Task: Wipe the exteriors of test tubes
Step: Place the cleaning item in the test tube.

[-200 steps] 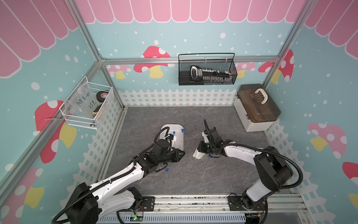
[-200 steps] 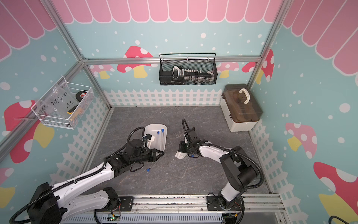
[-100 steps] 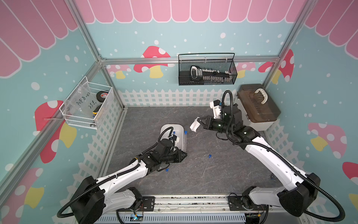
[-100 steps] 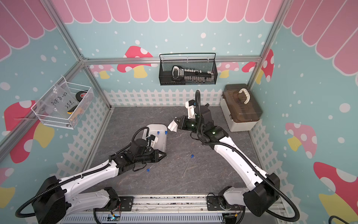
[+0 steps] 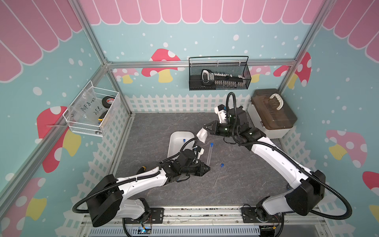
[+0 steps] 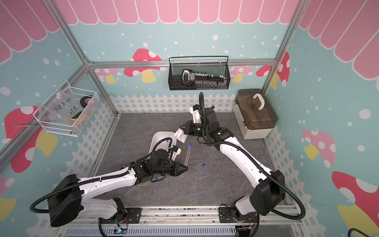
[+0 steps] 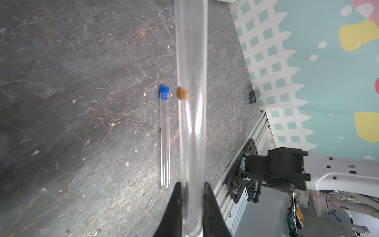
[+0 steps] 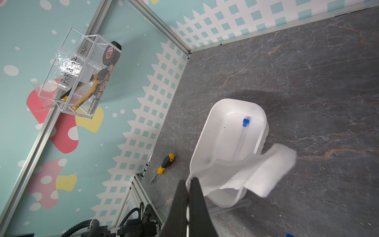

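The left wrist view's edge is cutting off the capped end of the held test tube (image 7: 191,123). The white cloth (image 8: 266,172), looking blurry, is covering one end of the second test tube (image 8: 241,137) in the white tray (image 8: 221,127). The left arm (image 5: 143,182) is hiding part of the tray.

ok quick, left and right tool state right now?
left tool: closed, holding a clear test tube by its bottom end.
right tool: closed, pinching the white cloth by an edge.
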